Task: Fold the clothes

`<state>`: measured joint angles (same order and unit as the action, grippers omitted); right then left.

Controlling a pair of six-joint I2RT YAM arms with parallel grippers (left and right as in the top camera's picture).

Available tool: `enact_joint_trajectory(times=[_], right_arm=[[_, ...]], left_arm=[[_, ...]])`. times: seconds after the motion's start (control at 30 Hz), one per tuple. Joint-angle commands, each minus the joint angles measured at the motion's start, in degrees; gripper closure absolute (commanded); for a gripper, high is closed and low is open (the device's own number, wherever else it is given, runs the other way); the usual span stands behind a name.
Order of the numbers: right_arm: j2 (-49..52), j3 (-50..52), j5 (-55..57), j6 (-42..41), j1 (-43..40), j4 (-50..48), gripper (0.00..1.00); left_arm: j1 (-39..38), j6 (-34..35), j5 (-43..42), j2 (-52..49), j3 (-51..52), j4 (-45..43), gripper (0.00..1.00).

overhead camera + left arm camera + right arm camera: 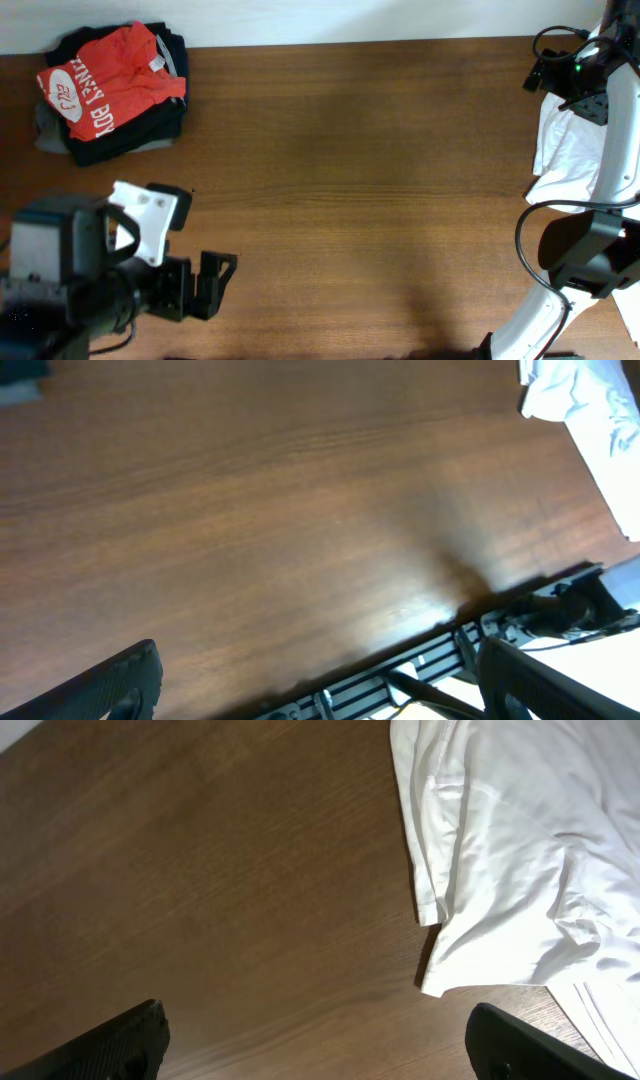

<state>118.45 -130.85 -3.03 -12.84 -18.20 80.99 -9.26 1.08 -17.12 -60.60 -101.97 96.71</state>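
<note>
Left gripper (218, 285) sits closest to the overhead lens, bottom left, jaws spread, empty. Tee (108, 82) lies folded-looking on the dark pile (130, 140) at the top-left corner of the table (360, 180), well apart from both my arms. White cloth (565, 150) is at the right edge, under my right arm.

Left wrist: bare wood, cloth corner top right, no tee.

Right wrist: right gripper (320, 1050) wide open, empty, cloth just ahead.

Only overhead shows the tee. Risk: I grab the cloth instead, or pinch too deep and drag the pile along.
</note>
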Motion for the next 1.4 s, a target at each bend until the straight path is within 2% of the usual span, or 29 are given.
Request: enact_joint_trajectory(times=[0.0,0.1,0.17,0.33,0.5,0.57,0.73,0.93,1.07,1.2,1.37], right_arm=[[-0.02,-0.59,-0.13,0.17,-0.20,0.04,0.02],[-0.02,-0.59,-0.13,0.17,-0.20,0.04,0.02],[-0.02,-0.59,-0.13,0.17,-0.20,0.04,0.02],[-0.02,-0.59,-0.13,0.17,-0.20,0.04,0.02],[-0.02,-0.59,-0.13,0.17,-0.20,0.04,0.02],[-0.02,-0.59,-0.13,0.17,-0.20,0.04,0.02],[-0.02,-0.59,-0.13,0.17,-0.20,0.04,0.02],[-0.02,-0.59,-0.13,0.17,-0.20,0.04,0.02],[-0.02,-0.59,-0.13,0.17,-0.20,0.04,0.02],[-0.02,-0.59,-0.13,0.17,-0.20,0.04,0.02],[-0.02,-0.59,-0.13,0.17,-0.20,0.04,0.02]], left_arm=[[-1.29,-0.59,1.97,1.27,0.44,-0.72,0.01],[-2.54,-6.54,1.92,1.29,2.97,-4.44,0.01],[-2.64,-10.36,1.92,3.08,8.22,-12.09,0.01],[-2.62,-18.45,1.97,14.49,33.24,-32.92,0.01],[-2.58,-18.75,3.26,30.51,60.85,-59.98,0.01],[-2.58,-18.75,3.30,38.32,69.24,-64.85,0.01],[0.46,-18.75,8.66,48.85,81.31,-72.83,0.01],[6.91,-18.69,9.03,56.22,96.59,-92.89,0.01],[10.49,-18.29,9.05,60.33,101.48,-97.50,0.01],[12.04,-18.23,9.29,60.33,101.46,-92.56,0.01],[12.04,-18.08,9.25,60.33,101.46,-92.78,0.01]])
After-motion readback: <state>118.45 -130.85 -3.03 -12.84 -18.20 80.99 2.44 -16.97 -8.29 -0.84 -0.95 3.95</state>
